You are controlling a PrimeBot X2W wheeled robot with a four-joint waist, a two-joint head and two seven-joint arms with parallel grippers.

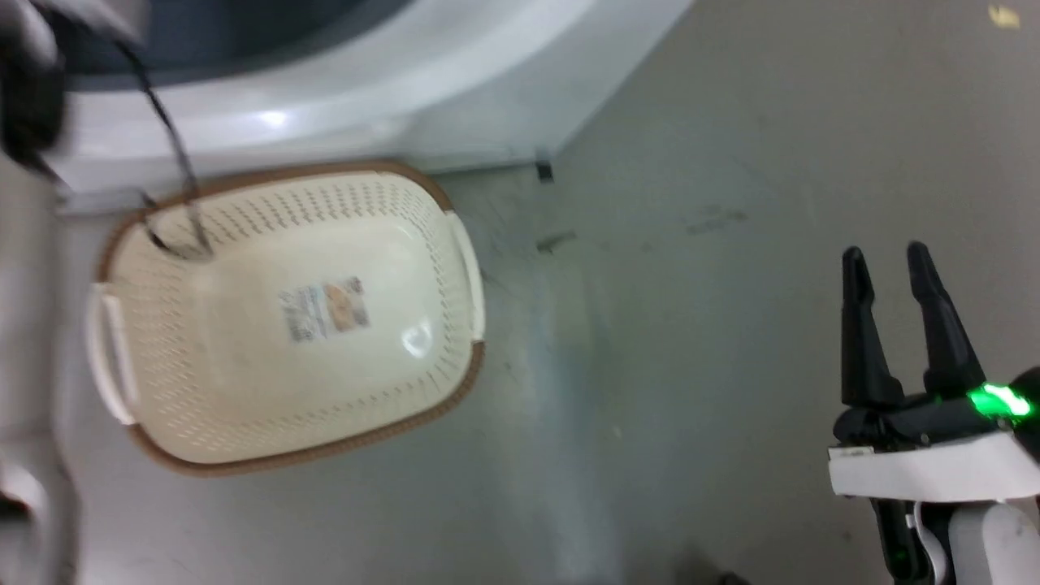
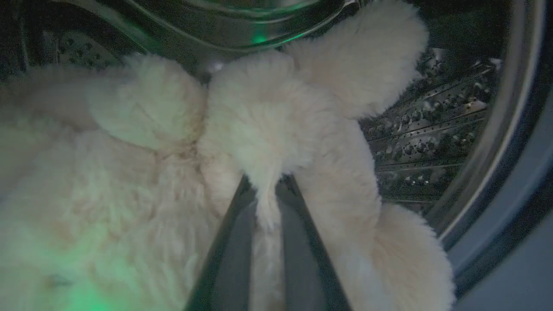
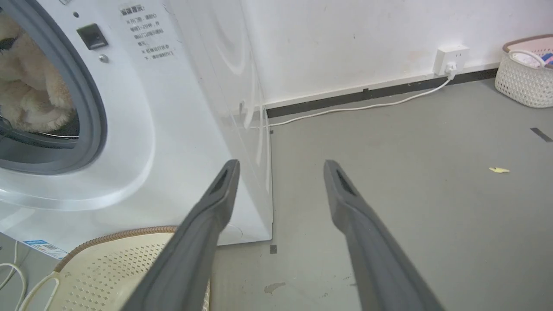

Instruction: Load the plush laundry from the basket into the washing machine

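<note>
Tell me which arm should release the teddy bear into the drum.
Left. The left fingers pinch the teddy bear inside the steel drum; the right fingers sit open above the floor, outside the washing machine.

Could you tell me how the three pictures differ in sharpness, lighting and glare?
Head view: motion-blurred, with glare spots on the washer and the basket bottom, and a green light flaring on the right gripper. Left wrist view: dim, the plush close and soft, with a green tint at lower left. Right wrist view: sharp and evenly lit.
</note>
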